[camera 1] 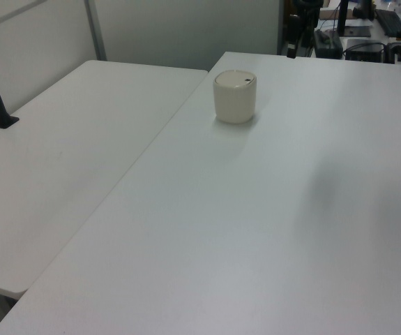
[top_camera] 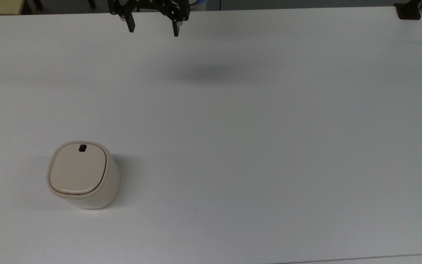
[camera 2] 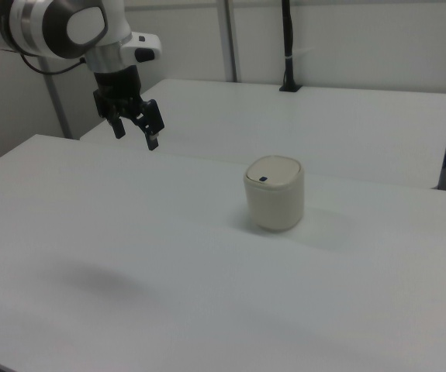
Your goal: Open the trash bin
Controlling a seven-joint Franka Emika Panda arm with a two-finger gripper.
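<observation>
The trash bin (top_camera: 82,175) is a small cream-beige tub standing upright on the white table at the top view's lower left. Its flat lid lies closed, with a small black latch button (top_camera: 82,148) on the edge facing the arm. The bin (camera 1: 235,95) sits far back in the left view, and the bin (camera 2: 274,193) is right of centre in the right view. My black gripper (top_camera: 153,30) hangs open and empty, high above the table's far edge, well away from the bin. In the right view the gripper (camera 2: 136,136) is up and left of the bin.
The white table (top_camera: 233,128) is bare apart from the bin. A second white table (camera 1: 67,153) adjoins it on the left view's left. A black stand base (top_camera: 408,11) is clamped at the top view's upper right corner, and a black post (camera 2: 288,46) stands on the neighbouring table.
</observation>
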